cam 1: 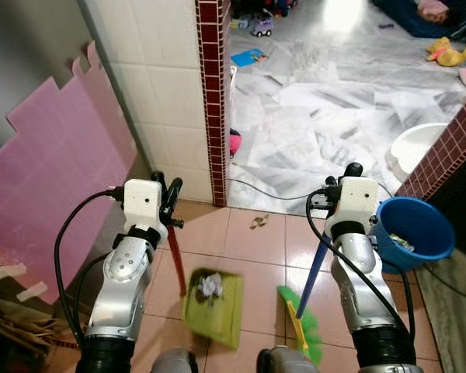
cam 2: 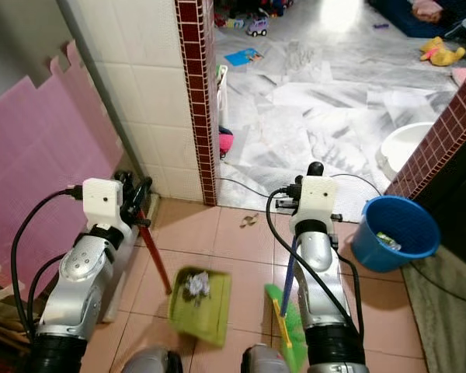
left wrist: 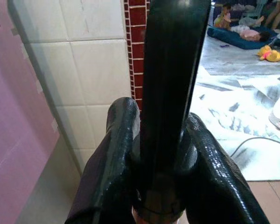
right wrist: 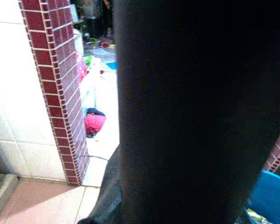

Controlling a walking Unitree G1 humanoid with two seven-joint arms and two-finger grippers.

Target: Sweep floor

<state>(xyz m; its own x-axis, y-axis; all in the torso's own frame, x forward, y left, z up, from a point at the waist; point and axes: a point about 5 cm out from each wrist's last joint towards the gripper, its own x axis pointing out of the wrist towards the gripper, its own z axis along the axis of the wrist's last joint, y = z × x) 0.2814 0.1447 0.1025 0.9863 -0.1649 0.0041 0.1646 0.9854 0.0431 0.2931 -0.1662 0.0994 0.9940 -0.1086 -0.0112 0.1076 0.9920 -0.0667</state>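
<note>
- My left gripper (cam 1: 171,203) jaws clamp the red dustpan handle (cam 1: 176,260); the green dustpan (cam 1: 214,306) holds crumpled debris (cam 1: 210,284) on the floor.
- My right gripper (cam 1: 334,194) appears to hold the blue broom handle (cam 1: 315,266); jaw state I cannot tell.
- Next, I judge: carry the pan to the blue bucket (cam 1: 416,225).

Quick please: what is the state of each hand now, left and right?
Left hand: closed on the red dustpan handle.
Right hand: holds the blue broom handle; its grip cannot be told.
</note>
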